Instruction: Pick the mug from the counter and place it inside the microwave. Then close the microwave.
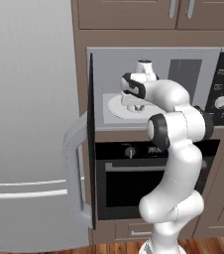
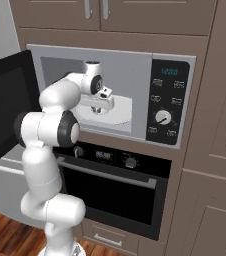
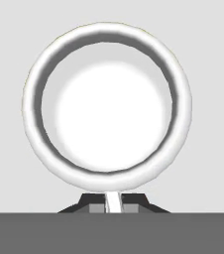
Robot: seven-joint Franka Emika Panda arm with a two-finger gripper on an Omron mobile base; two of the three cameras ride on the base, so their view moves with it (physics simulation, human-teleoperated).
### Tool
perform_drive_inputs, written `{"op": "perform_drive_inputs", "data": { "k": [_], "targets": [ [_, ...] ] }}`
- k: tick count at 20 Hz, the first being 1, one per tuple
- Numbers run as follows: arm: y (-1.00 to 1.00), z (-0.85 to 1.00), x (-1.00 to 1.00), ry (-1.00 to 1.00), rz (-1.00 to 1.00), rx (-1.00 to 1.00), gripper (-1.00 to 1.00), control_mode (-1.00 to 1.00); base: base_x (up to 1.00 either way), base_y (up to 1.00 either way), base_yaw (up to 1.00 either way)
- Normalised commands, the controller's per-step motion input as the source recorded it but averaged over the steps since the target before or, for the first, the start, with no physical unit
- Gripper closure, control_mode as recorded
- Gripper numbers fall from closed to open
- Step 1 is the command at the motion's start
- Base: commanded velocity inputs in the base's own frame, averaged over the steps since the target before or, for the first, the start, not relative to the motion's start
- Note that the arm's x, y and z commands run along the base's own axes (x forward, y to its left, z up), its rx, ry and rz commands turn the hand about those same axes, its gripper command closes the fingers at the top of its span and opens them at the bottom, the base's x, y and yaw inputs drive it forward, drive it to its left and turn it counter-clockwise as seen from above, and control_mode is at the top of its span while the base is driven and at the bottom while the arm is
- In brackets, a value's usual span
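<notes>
A: Where was the mug found?

B: It was seen from straight above in the hand view, round mouth open to the camera, its handle caught at the bottom of the picture. From the base views it was judged to be inside the microwave, over the white turntable, though the cup itself was hidden there by the wrist.

A: And the pincer?

B: It was pinched on the handle of the mug; a strip of white handle was seen between the two dark tips. Whether the base was already resting on the turntable could not be told.

A: How was the cup expected to handle?

B: It was judged light, stiff and smooth-glazed, so rather slippery, and likely to chip if dropped. The handle was judged the sensible place to be held, one finger on each side.

A: The door?

B: It was seen swung wide to the left, with its handle toward the base.
</notes>
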Motion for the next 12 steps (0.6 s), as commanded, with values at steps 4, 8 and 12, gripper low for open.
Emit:
{"op": "perform_drive_inputs", "data": {
  "k": [4, 8, 12],
  "targets": [
    [-0.01, -0.01, 0.23, 0.00, 0.00, 0.00, 1.00, -1.00, 0.00, 0.00, 0.00],
    [0.00, -0.10, 0.03, 0.00, -0.01, 0.00, 1.00, -1.00, 0.00, 0.00, 0.00],
    [0.00, -0.03, 0.00, 0.00, -0.01, 0.00, 1.00, -1.00, 0.00, 0.00, 0.00]
  ]
}}
